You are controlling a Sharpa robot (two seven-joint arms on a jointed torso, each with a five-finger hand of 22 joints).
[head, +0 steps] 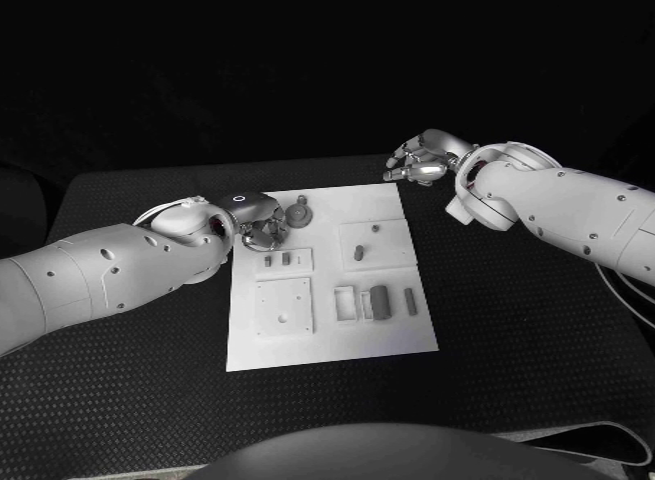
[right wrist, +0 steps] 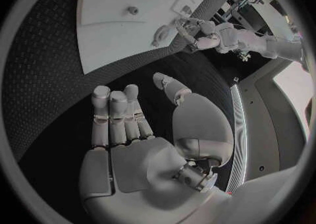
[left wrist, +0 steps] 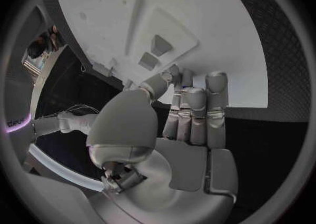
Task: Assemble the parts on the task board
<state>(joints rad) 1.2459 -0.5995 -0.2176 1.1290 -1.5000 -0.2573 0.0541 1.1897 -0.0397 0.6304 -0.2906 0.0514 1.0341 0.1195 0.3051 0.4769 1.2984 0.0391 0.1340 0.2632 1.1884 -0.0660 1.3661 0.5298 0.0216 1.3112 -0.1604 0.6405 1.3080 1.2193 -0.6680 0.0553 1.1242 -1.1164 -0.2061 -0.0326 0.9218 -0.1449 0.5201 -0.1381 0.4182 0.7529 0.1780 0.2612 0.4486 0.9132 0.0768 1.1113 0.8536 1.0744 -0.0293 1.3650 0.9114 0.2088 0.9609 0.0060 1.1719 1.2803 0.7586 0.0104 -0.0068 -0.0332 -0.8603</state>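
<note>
Head view: left hand (head: 259, 222) hung at the task board (head: 327, 340) far-left corner beside a round part (head: 300, 213); grip uncertain. Other parts (head: 379, 301) lay mid-board.

Left wrist: fingers (left wrist: 194, 109) curled, nothing held. Best to close squarely on the part.

Right wrist: right hand (right wrist: 141, 129) spread, empty, off-board.

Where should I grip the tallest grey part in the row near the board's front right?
Likely pinch the tall grey part across its long sides from above: it stands clear above the task board, with neighbours close on either side. The open right robot hand is free.
</note>
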